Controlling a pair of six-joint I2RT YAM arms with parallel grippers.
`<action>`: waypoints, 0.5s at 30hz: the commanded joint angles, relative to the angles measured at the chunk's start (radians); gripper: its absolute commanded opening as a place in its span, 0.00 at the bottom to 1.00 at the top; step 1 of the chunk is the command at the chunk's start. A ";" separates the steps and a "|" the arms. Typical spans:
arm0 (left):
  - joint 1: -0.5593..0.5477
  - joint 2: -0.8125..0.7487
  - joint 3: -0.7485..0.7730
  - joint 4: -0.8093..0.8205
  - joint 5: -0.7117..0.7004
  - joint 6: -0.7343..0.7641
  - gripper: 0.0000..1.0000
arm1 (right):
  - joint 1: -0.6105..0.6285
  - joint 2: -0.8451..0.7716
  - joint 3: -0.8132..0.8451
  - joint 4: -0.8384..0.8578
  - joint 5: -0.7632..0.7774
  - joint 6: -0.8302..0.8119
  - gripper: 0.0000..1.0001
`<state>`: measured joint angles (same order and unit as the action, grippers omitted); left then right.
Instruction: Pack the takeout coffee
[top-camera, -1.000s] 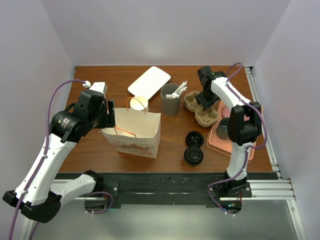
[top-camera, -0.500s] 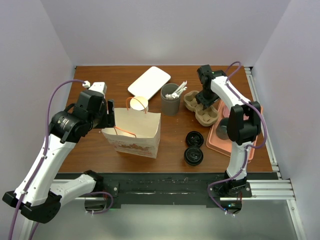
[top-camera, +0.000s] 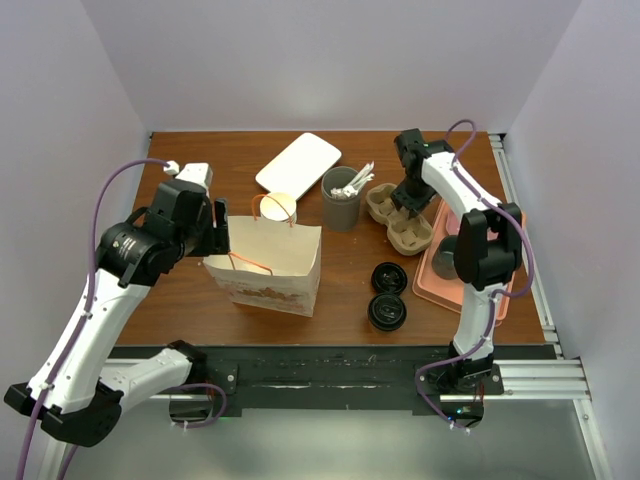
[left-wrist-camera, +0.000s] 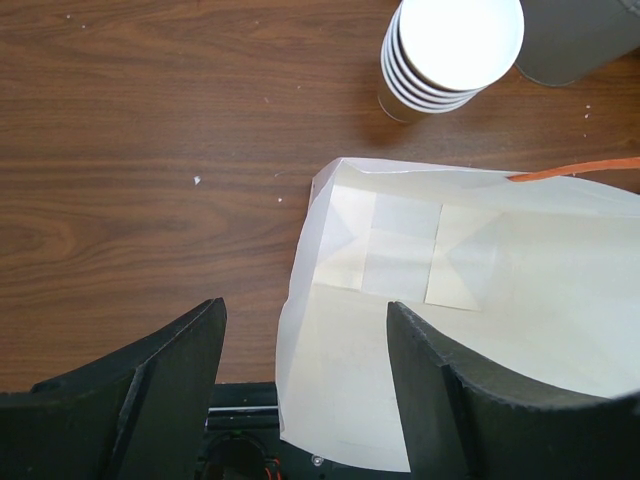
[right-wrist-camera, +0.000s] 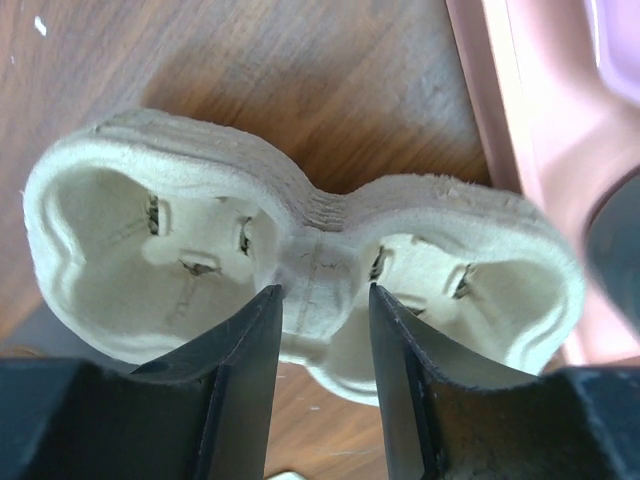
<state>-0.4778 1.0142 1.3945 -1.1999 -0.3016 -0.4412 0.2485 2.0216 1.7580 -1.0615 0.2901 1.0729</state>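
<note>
The takeout coffee shows only as a dark round lid on the pink tray, mostly hidden by my right arm. The paper bag stands open at the table's left centre, also in the left wrist view. My left gripper is open, and its jaws straddle the bag's left wall. My right gripper is part open over the middle bridge of the pulp cup carrier, seen close in the right wrist view, with one finger in each cup well.
A stack of lidless cream cups stands behind the bag. A dark grey cup of utensils and a white tray are at the back. Two piles of black lids lie near the front.
My right gripper has turned slightly, and the cup carrier has barely moved. The left arm and the bag have barely moved.
</note>
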 joint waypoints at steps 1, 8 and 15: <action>0.002 0.006 0.075 0.020 0.012 0.018 0.70 | 0.002 -0.092 0.020 0.088 0.003 -0.323 0.48; 0.002 0.006 0.069 0.026 0.016 0.022 0.70 | -0.005 -0.123 -0.057 0.212 -0.186 -0.773 0.57; 0.002 0.000 0.074 0.019 0.013 0.036 0.70 | -0.077 -0.078 -0.064 0.213 -0.365 -1.062 0.55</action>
<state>-0.4778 1.0233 1.4361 -1.1954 -0.2913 -0.4332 0.2161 1.9316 1.6970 -0.8677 0.0334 0.2584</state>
